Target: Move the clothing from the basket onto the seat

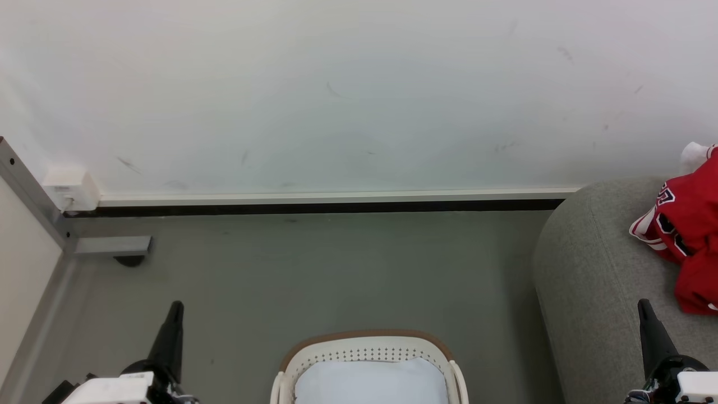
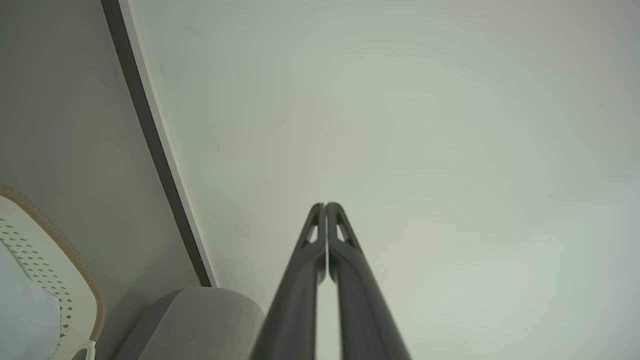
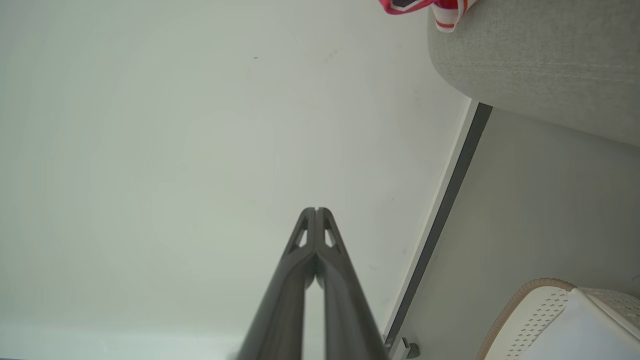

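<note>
The red clothing (image 1: 689,235), a jersey with white striped trim and dark numerals, lies bunched on the grey seat (image 1: 594,280) at the right edge; a corner of its trim (image 3: 445,12) hangs over the seat (image 3: 540,60). The cream basket (image 1: 367,352) with a brown rim stands on the floor at bottom centre, showing a pale lining and no red cloth. My left gripper (image 1: 176,306) is shut at lower left, its fingertips pressed together (image 2: 325,205). My right gripper (image 1: 643,303) is shut at lower right, in front of the seat, holding nothing (image 3: 316,210).
A white wall (image 1: 348,95) with a pale skirting strip and dark gap runs behind the grey floor. A white socket box (image 1: 70,189) and a grey metal frame with a foot (image 1: 112,247) stand at the left. The basket (image 2: 55,280) sits beside the seat (image 2: 200,320).
</note>
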